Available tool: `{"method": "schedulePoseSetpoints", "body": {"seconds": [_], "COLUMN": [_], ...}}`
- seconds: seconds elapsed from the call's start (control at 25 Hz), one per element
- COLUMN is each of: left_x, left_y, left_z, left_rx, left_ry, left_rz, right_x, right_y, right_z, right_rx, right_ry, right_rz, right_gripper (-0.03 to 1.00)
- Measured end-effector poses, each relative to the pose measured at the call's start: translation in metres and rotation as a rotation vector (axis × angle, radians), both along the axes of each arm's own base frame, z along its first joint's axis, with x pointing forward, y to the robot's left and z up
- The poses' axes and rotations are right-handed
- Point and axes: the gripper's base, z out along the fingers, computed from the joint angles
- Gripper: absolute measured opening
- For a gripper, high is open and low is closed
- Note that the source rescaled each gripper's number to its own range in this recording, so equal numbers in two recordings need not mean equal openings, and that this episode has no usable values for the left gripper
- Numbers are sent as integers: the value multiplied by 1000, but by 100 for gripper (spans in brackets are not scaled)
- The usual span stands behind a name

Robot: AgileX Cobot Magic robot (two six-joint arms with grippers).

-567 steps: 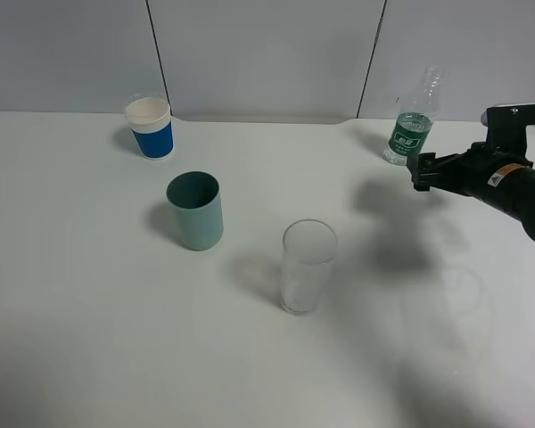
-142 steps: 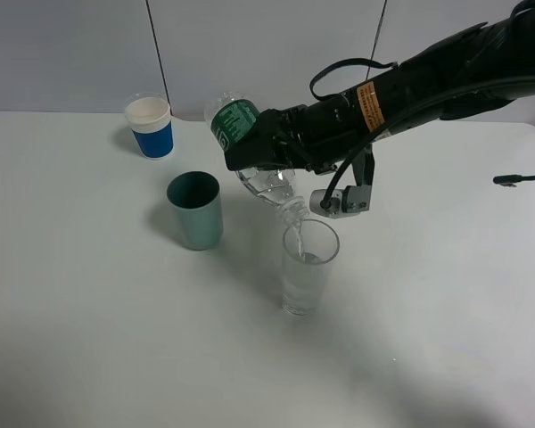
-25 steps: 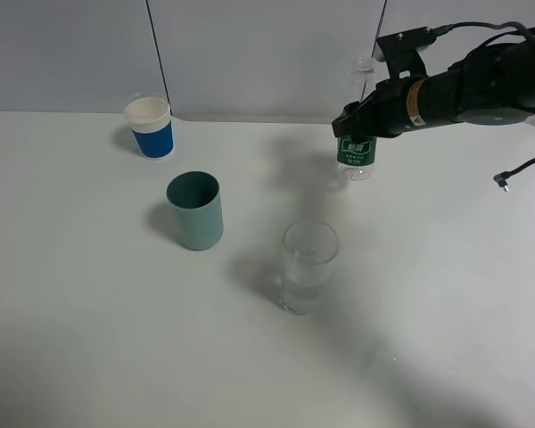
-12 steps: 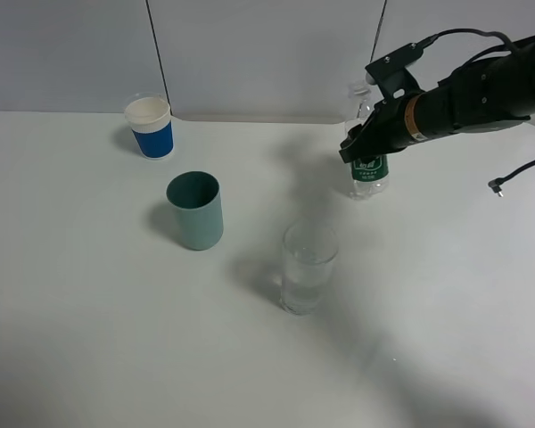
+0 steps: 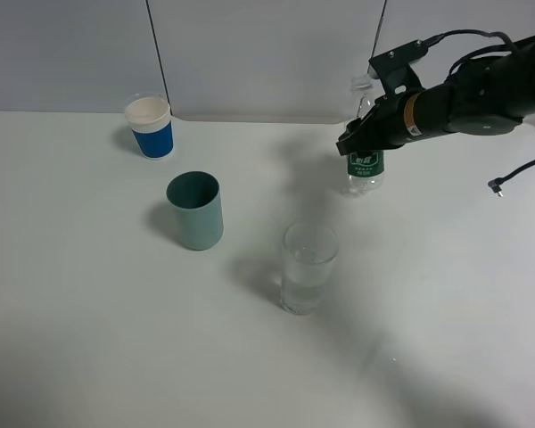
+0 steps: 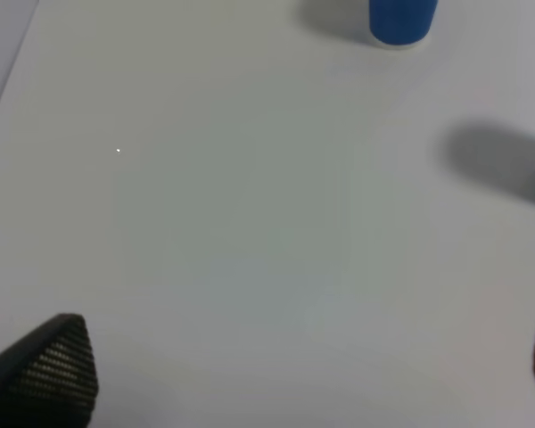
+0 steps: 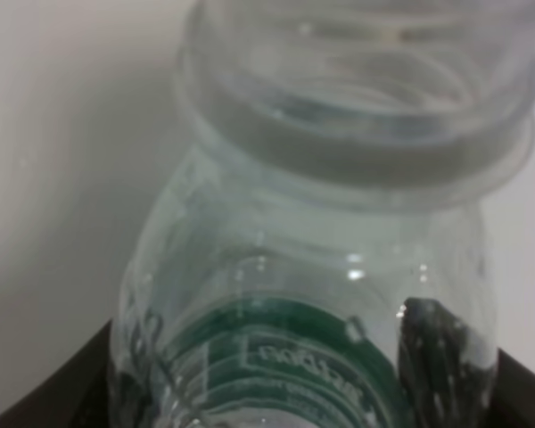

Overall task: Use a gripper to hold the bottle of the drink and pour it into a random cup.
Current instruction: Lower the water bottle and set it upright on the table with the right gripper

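The bottle of the drink (image 5: 364,167) stands upright at the back right, clear with a green label and an open neck. My right gripper (image 5: 360,141) is shut on its body just above the label. I cannot tell whether its base touches the table. In the right wrist view the bottle (image 7: 312,294) fills the frame, with dark fingers (image 7: 528,385) at its sides. The cup (image 5: 308,267), a tall clear glass holding some liquid, stands in front of the bottle and to its left. My left gripper (image 6: 294,374) is open over bare table.
A teal cup (image 5: 194,210) stands left of the glass. A blue-and-white paper cup (image 5: 150,127) sits at the back left, and its base (image 6: 401,18) shows in the left wrist view. A loose cable end (image 5: 497,185) hangs at the right.
Over the last second the right gripper carried the upright bottle a little right and down, then slightly back left and up. The cups have not moved.
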Motion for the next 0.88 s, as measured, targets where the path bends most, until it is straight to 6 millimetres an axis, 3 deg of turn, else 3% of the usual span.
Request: {"method": "schedulePoseSetpoints", "body": {"seconds": [0.6, 0.88], "left_x": [0, 0], "left_y": [0, 0], "left_z": [0, 0], "left_rx": [0, 0], "left_ry": [0, 0], "left_rz": [0, 0], "right_x": [9, 13], "right_y": [-4, 2], "right_z": [9, -6], "right_rx": [-2, -38], "right_ry": [-141, -190], "right_rz": [-65, 48], "right_gripper": [3, 3]}}
